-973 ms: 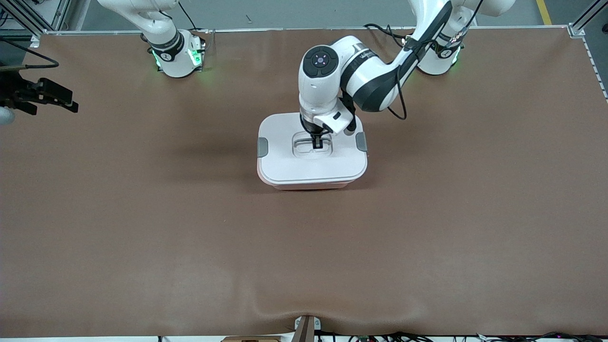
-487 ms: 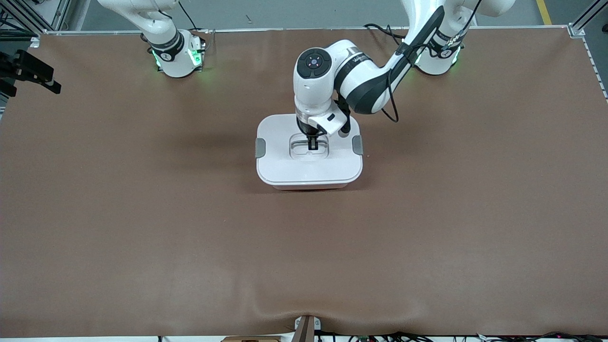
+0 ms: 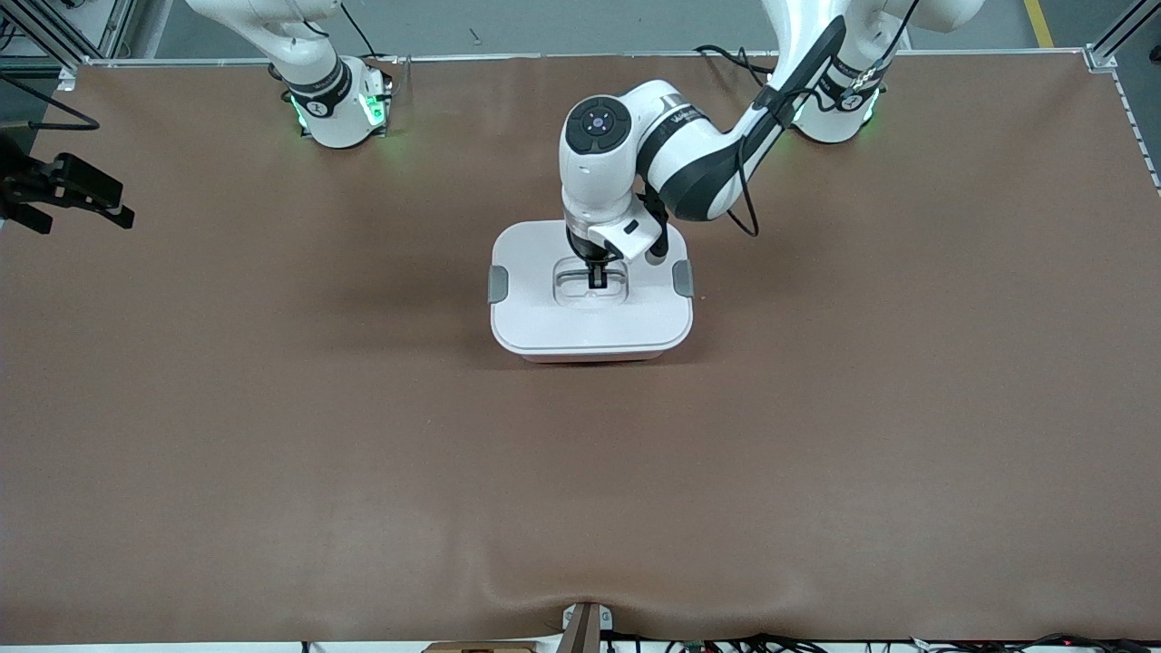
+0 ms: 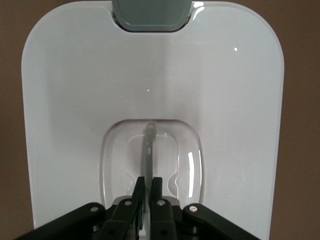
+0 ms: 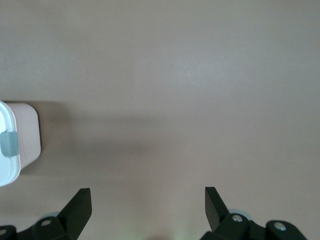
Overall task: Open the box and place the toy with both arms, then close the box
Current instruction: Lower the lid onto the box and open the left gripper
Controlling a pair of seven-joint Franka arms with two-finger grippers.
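**Left claw clamped on the lid handle; right claw waits wide apart**

From the front view, the box (image 3: 590,304) sits on the brown surface (image 3: 580,472) about midway between the two arms' ends, its white lid (image 3: 590,322) on and a grey clip at each short side (image 3: 498,284). The left arm reaches from its base down onto the lid, and the left claw (image 3: 596,280) is in the recessed well at the lid's middle. Only a thin pink edge of the tub shows beneath the lid there.

The left wrist view gives what the front view cannot: the left claw (image 4: 148,186) has its fingers (image 4: 138,187) pressed together on the thin grey handle (image 4: 148,145), which stands up from the clear recess. One grey clip (image 4: 151,12) shows at the lid's edge.

The right claw (image 3: 68,186) hangs over the right arm's end of the surface, well apart from the box, waiting. The right wrist view shows its fingers (image 5: 80,207) spread wide with nothing between them, bare surface below, and one end of the box (image 5: 17,142) with a clip at the picture's edge.

The toy is not visible in any view.
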